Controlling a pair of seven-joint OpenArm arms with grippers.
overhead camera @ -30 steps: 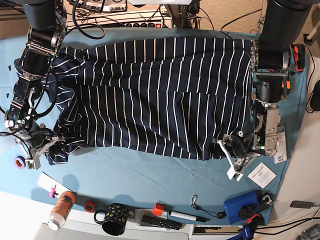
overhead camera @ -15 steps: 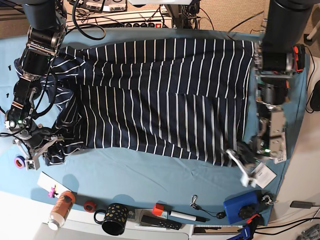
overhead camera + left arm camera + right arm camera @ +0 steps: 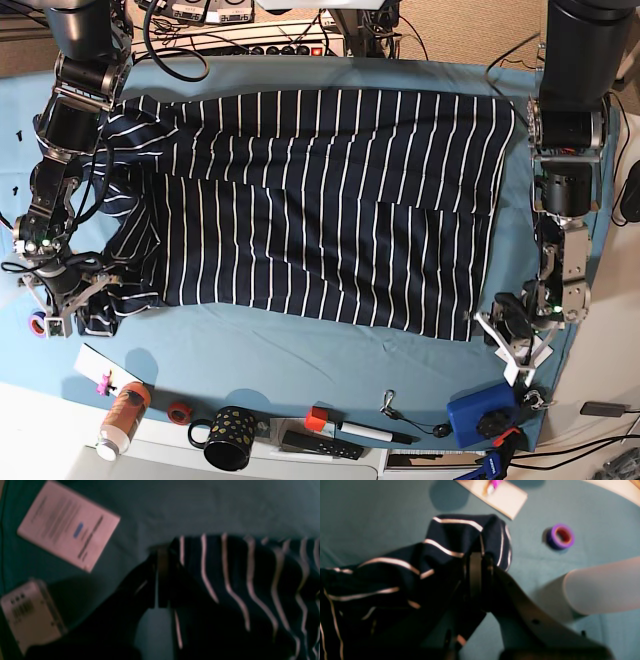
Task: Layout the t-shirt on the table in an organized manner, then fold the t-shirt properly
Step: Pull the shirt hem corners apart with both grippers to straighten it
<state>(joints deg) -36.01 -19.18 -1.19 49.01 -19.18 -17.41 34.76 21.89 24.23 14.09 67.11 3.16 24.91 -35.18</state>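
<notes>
Since the earlier frames, the left gripper has travelled outward toward the near corner of the table, and its jaws, formerly apart, have come together on the hem corner of the t-shirt. The shirt edge on that side has been drawn wider and straighter. The right gripper has shifted only slightly and stays clamped on the bunched cloth at the opposite near corner.

Nearest the viewer, along the white table edge, stand a black mug with yellow dots and an orange bottle with a white cap. The mug's interior reads as dark; contents cannot be determined. The bottle is capped. A blue case sits closed beside the left gripper. A purple tape roll and a white card lie on the teal cover, apart from the garment.

Further in, the shirt lies on the table, spread across most of its width, body largely flat with minor creases.

Status: layout is in progress. The end held by the right gripper is still crumpled, with sleeve fabric gathered near the far corner. Judged remaining: flatten that end, straighten both sleeves, then perform all folds. No fold has been made.
</notes>
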